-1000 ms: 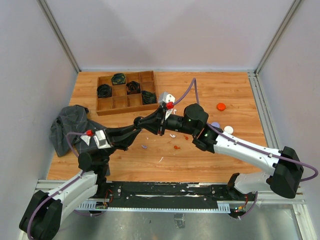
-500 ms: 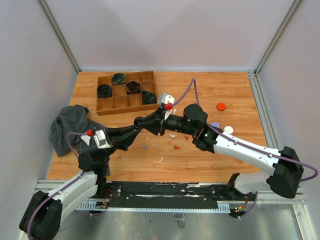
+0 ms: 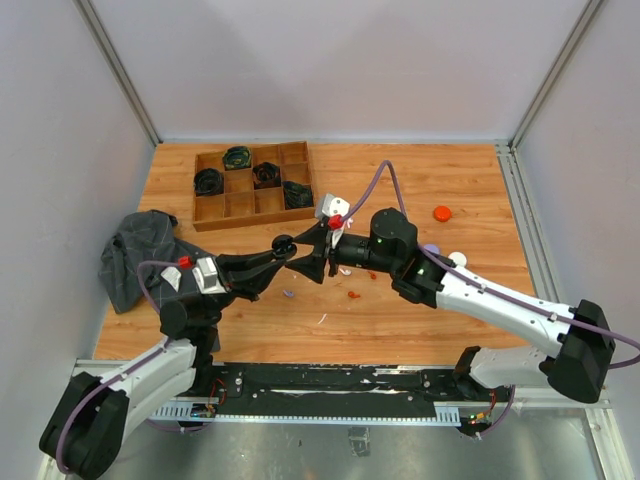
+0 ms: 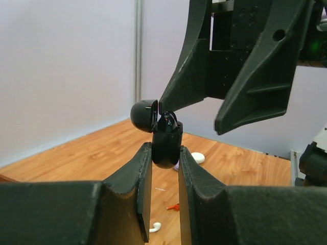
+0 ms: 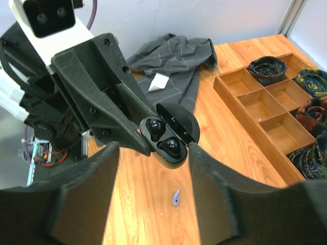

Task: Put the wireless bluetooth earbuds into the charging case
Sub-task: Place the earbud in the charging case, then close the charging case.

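Your left pincer [image 4: 164, 151] is pinching the open charging case [image 5: 164, 139] above the counter [image 5: 230, 168] | right pincer [image 5: 154, 149] is standing spread astride it | dark earbuds [image 5: 152, 125] are seemingly sitting in its wells | likely light, slippery: you are wanting a gentle flank grip

Charging case [image 5: 171, 133]: glossy black, lid hinged fully open, held clear of the tabletop [image 3: 450, 180] between the fingers of the left gripper [image 4: 164, 158]. Two dark rounded shapes sit in its wells. Lavender earbud [image 5: 176, 197]: lying loose on the tabletop below the case. Orange-red earbud [image 3: 353, 294]: also loose on the tabletop, near the lavender one but apart from it.
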Tool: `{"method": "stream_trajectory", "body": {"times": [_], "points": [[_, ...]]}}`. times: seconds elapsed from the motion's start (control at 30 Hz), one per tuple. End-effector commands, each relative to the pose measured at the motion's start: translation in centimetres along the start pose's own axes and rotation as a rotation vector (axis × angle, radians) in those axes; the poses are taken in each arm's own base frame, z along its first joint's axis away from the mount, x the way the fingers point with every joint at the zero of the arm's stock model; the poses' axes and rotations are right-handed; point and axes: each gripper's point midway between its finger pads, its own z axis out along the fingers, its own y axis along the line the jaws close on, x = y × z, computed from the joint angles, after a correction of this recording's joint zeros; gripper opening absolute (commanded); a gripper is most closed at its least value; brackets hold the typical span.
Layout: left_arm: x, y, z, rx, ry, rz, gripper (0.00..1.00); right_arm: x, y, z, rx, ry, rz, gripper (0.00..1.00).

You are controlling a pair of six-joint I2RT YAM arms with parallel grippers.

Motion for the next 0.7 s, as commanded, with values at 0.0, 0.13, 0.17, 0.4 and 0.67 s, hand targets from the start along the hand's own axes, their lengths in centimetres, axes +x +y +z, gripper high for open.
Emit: {"method": "stream_trajectory", "body": {"times": [0.0, 0.13, 0.17, 0.4, 0.67], "points": [[-0.1, -0.8, 0.0, 0.051, -0.007, 0.028, 0.00, -0.6, 0.0, -1.7, -0.034, 0.042, -0.099, 0.64], [0.6, -1.4, 0.1, 0.093, 0.027, 0.026, 0.00, 0.2, -0.1, -2.9, -0.085, 0.104, -0.161, 0.80], [0.7, -1.6, 0.2, 0.108, 0.034, 0.023, 0.00, 0.3, -0.1, -3.1, -0.095, 0.116, -0.175, 0.83], [0.9, -2.8, 0.6, 0.196, 0.062, 0.015, 0.00, 1.1, -0.1, -3.7, -0.168, 0.145, -0.228, 0.93], [1.0, -3.2, 0.9, 0.232, 0.067, -0.004, 0.00, 2.4, 0.7, -2.2, -0.274, 0.185, -0.173, 0.93]]}}
